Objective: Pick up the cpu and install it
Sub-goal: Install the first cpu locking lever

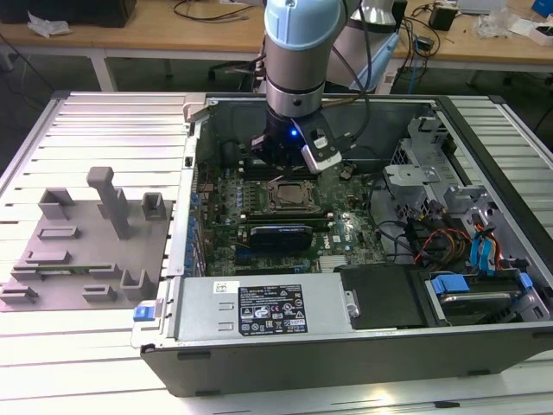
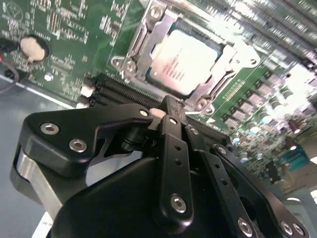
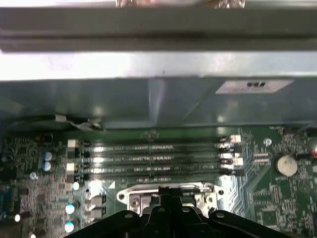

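The cpu (image 2: 181, 62), a small square chip with a pale silvery top, lies flat inside the metal-framed socket (image 2: 141, 39) on the green motherboard. In the exterior view the cpu (image 1: 289, 195) sits in the middle of the open computer case. My gripper (image 2: 168, 101) hangs just above the socket's edge, its black fingers closed together with nothing between them. In the exterior view the gripper (image 1: 289, 166) is slightly behind the chip. In the first wrist view the gripper (image 3: 163, 191) covers the middle of the socket frame (image 3: 132, 197).
A grey fixture tray (image 1: 86, 251) with upright posts lies at the exterior view's left of the case. The power supply (image 1: 259, 307) runs along the case's front. Memory slots (image 3: 153, 158) lie beyond the socket, cables (image 1: 441, 242) and drive bays at the right.
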Controlling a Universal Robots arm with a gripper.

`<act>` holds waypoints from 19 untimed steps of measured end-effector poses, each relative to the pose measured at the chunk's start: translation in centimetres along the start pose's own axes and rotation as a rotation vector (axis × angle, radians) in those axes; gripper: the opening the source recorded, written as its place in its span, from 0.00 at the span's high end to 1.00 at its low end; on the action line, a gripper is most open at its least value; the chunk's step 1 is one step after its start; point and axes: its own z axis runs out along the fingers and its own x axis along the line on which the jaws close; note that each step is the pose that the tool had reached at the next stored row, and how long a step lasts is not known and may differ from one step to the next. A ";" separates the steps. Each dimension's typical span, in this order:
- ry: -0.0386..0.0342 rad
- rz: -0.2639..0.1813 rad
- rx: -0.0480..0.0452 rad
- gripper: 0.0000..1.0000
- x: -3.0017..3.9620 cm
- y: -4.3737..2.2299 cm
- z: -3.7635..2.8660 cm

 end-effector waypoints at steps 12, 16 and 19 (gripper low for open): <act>0.0000 0.000 0.0004 0.89 -0.17 0.38 -0.53; 0.0004 -0.002 0.0003 0.89 -0.42 1.12 -0.30; 0.0007 -0.004 0.0002 0.89 -0.47 1.53 -0.19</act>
